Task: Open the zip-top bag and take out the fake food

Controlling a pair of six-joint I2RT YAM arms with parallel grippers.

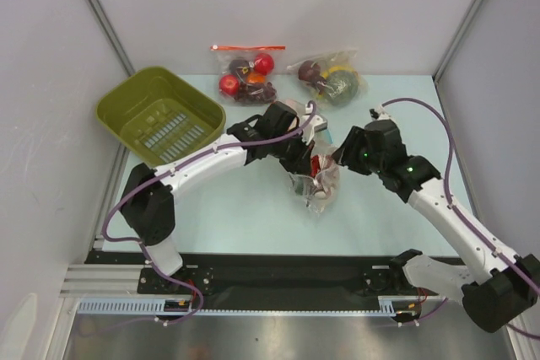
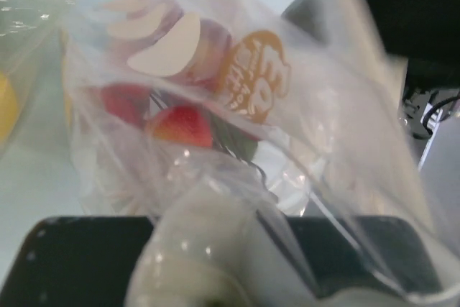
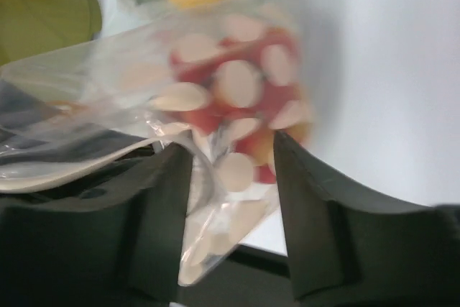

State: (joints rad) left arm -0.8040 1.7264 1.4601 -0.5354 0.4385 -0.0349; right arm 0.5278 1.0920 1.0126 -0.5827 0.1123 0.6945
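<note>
The zip-top bag (image 1: pixel 319 185), clear with whitish oblong marks, hangs crumpled between my two grippers at the table's middle. The fake food (image 1: pixel 316 166) shows through it as small red pieces. My left gripper (image 1: pixel 302 158) is shut on bunched plastic at the bag's upper left. In the left wrist view the bag (image 2: pixel 215 70) fills the frame, the red pieces (image 2: pixel 180 126) sit inside it, and plastic covers the gripper (image 2: pixel 215 278). My right gripper (image 1: pixel 339 160) is at the bag's right. In the right wrist view the gripper (image 3: pixel 230 170) is open, with a corner of the bag (image 3: pixel 230 91) and the food (image 3: pixel 208 116) between its fingers.
A green basket (image 1: pixel 114 107) stands at the back left. A clear bag with a red zip strip (image 1: pixel 247 73) and a plain clear bag of round fruit (image 1: pixel 332 80) lie at the back. White walls close in both sides.
</note>
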